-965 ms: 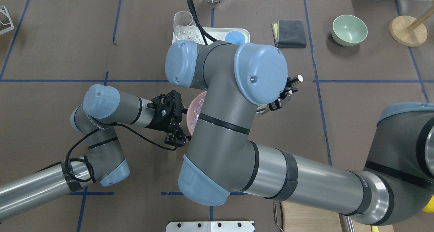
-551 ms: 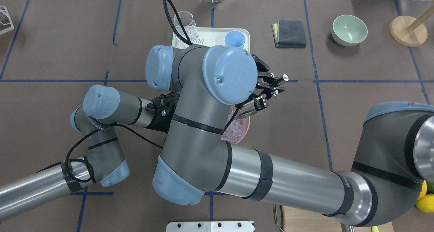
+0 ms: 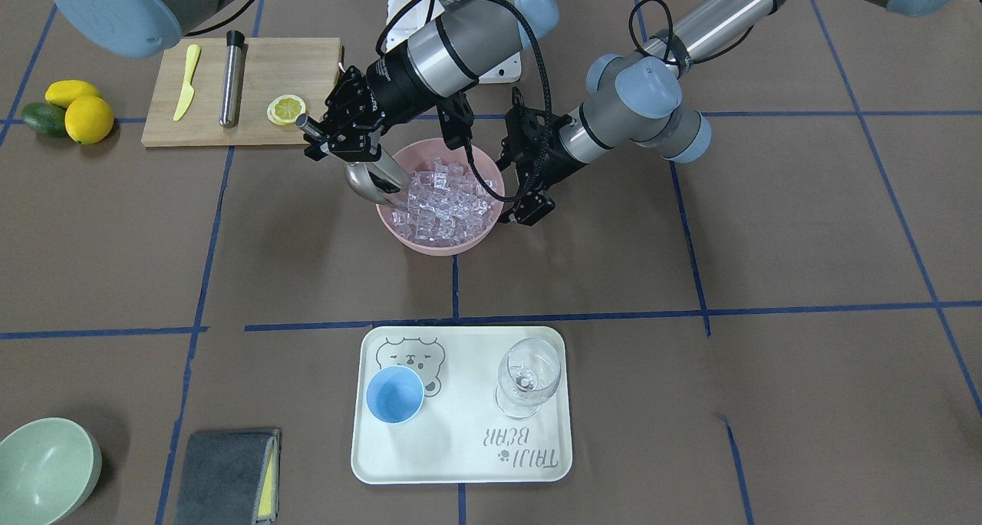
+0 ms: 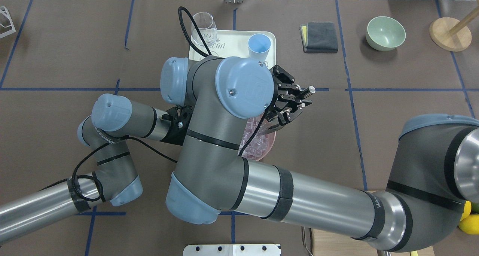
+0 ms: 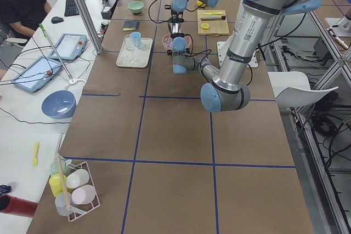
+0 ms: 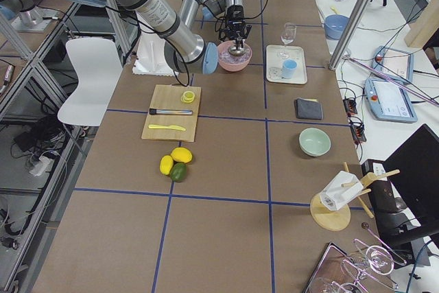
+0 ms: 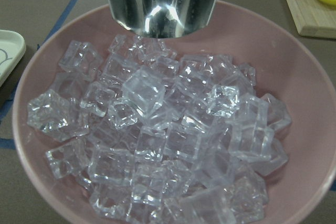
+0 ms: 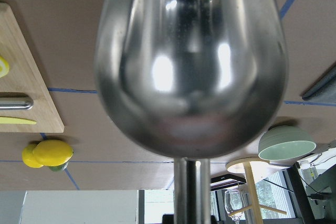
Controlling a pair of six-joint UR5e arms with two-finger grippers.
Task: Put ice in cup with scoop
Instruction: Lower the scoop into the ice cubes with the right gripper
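Brown paper crossed with blue tape lines covers the table (image 3: pixel 805 226), where two grey robot arms meet over a bowl near its middle. The right arm (image 4: pixel 299 207) reaches across and bends down, and the right gripper (image 3: pixel 331 140) is clamped on the rod handle of the scoop (image 3: pixel 374 186). The left arm (image 3: pixel 644 99) comes in low from the other side. Its left gripper (image 3: pixel 529 205) sits just beside the bowl's rim, and its jaws are wide open.

On the side of the table away from the robot lies a white tray (image 3: pixel 460 463) printed with a bear drawing. Nearer the robot, on its right, a wooden cutting board (image 3: pixel 307 64) carries a steel cylinder (image 3: pixel 230 80), a yellow knife (image 3: pixel 186 80) and a lemon slice (image 3: pixel 285 109). The pink bowl (image 3: pixel 441 245) is heaped with the ice (image 3: pixel 445 199), a pile of clear cubes.

A stemmed wine glass (image 3: pixel 528 375) stands upright on the tray's half toward the robot's left. The cup (image 3: pixel 394 394), light blue, stands upright on the other half, partly over the bear drawing and well apart from the bowl. The scoop tilts trough-down at the bowl's edge on the robot's right, its open lip at the top of the ice. Whether it touches the cubes cannot be told.
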